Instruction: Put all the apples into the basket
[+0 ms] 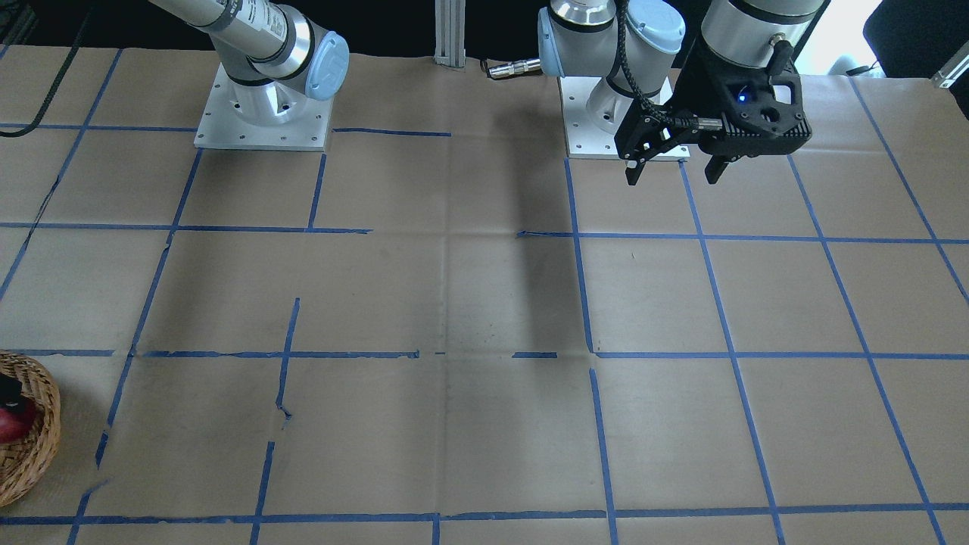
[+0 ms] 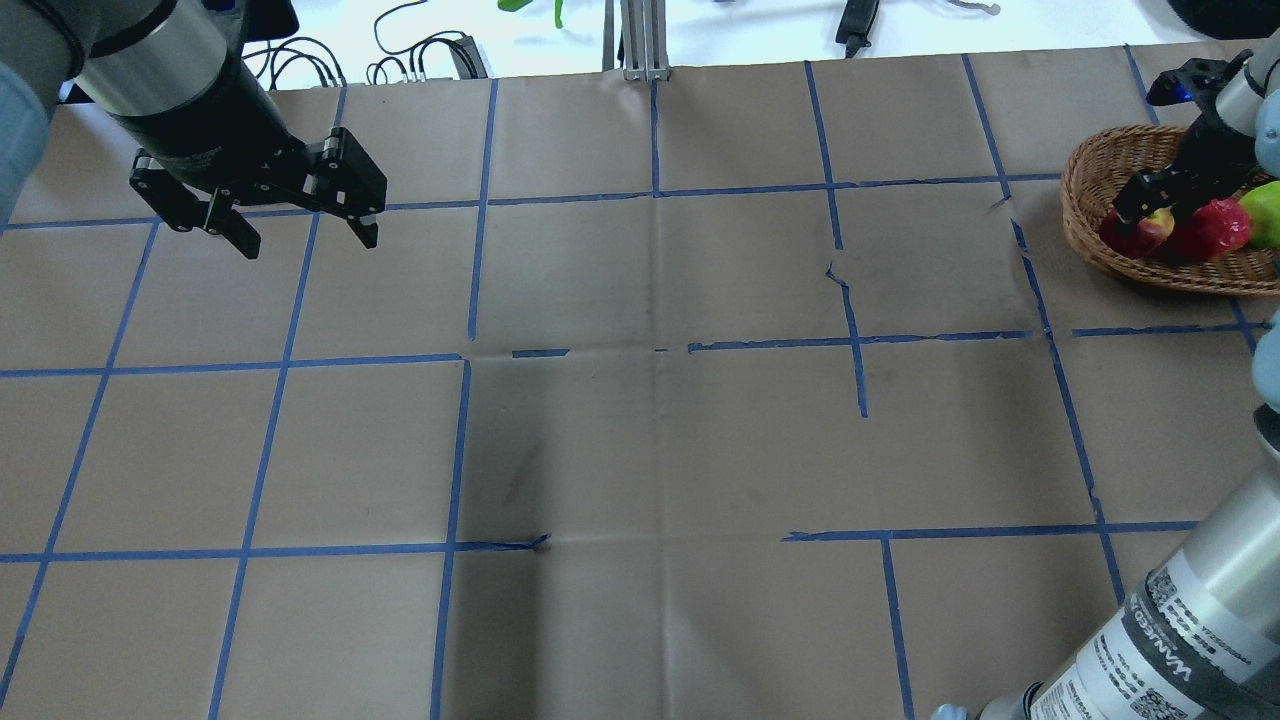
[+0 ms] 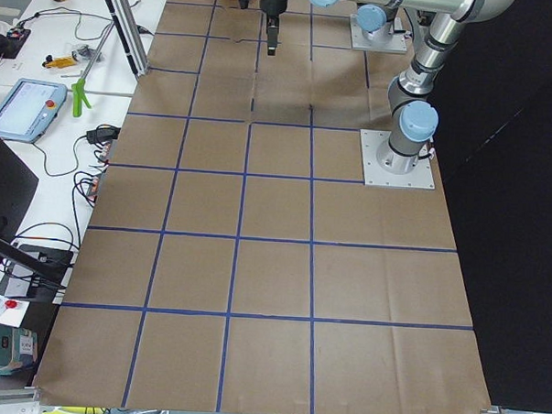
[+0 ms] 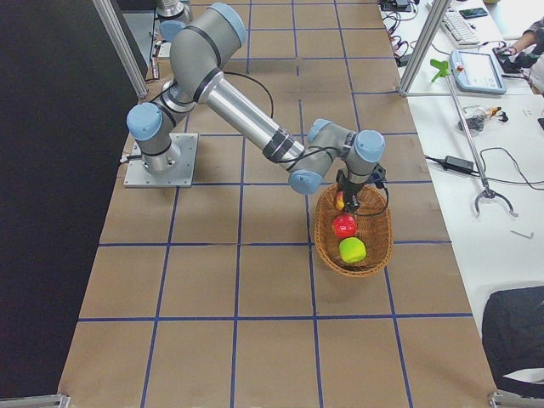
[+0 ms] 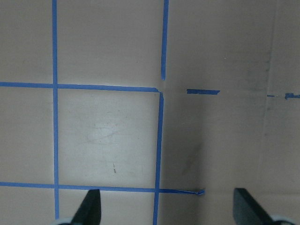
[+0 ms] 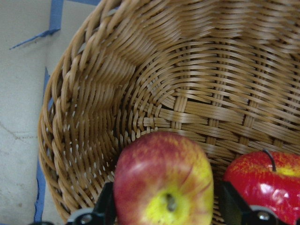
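Observation:
The wicker basket (image 2: 1085, 170) stands at the table's far right; it also shows in the exterior right view (image 4: 327, 246) and the right wrist view (image 6: 187, 70). In it lie the green apple (image 4: 352, 249), the deep red apple (image 4: 343, 226) and the red-and-yellow apple (image 6: 164, 183). My right gripper (image 6: 168, 211) reaches down into the basket, its fingers opening on both sides of the red-and-yellow apple, which rests low against the basket wall. My left gripper (image 2: 305, 235) is open and empty, held above the table at the far left.
The table is brown paper with a grid of blue tape lines (image 2: 655, 190). An aluminium post (image 2: 640, 40) stands at the far edge. Cables and a tablet (image 3: 28, 104) lie on the white bench beyond the table. Both arm bases (image 1: 261, 113) are bolted at the robot's side.

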Controlling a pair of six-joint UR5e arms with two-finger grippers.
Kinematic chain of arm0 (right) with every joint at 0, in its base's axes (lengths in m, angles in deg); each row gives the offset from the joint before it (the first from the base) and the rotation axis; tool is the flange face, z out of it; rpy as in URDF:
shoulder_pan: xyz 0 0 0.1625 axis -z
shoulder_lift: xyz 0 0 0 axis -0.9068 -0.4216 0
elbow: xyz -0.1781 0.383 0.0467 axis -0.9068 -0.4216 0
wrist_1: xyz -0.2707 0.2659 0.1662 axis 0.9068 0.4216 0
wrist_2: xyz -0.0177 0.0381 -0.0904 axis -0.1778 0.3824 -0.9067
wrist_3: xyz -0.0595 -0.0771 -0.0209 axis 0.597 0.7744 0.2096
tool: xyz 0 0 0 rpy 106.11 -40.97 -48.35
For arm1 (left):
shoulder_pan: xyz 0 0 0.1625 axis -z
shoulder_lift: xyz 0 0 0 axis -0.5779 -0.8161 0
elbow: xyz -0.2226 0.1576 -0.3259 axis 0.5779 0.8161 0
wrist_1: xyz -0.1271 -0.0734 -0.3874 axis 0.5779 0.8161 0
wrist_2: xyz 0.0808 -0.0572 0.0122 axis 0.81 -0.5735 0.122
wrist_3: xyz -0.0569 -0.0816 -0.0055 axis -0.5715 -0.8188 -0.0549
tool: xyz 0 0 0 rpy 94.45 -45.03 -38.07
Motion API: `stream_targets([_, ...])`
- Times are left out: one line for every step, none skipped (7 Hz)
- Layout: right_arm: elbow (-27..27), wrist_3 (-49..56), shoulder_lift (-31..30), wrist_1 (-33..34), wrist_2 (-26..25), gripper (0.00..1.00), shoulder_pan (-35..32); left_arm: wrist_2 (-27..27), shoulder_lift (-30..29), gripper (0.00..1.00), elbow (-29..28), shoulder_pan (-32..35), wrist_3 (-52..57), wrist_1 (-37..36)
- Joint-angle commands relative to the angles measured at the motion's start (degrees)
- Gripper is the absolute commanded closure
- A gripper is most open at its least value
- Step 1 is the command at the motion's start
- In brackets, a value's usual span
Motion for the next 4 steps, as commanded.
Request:
stream_targets([-0.2, -1.2, -3.3, -5.7, -0.8, 0.0, -0.5, 0.0, 0.0, 0.01, 0.0, 0.0, -0.2, -0.2])
stream_targets([-0.2, -3.9, -7.2, -11.2, -0.5, 0.0, -1.5, -0.1, 0.0, 0.01, 0.0, 0.0, -0.1, -0.2])
stream_targets([-0.2, -6.9, -12.1, -16.4, -0.3, 0.0, -4.8, -0.1, 0.0, 0.01, 0.0, 0.0, 0.1, -0.2])
stream_targets([0.4, -12.4, -17.1, -20.0, -0.3, 0.0, -8.8, 0.0, 0.0, 0.01, 0.0, 0.0, 0.4, -0.2])
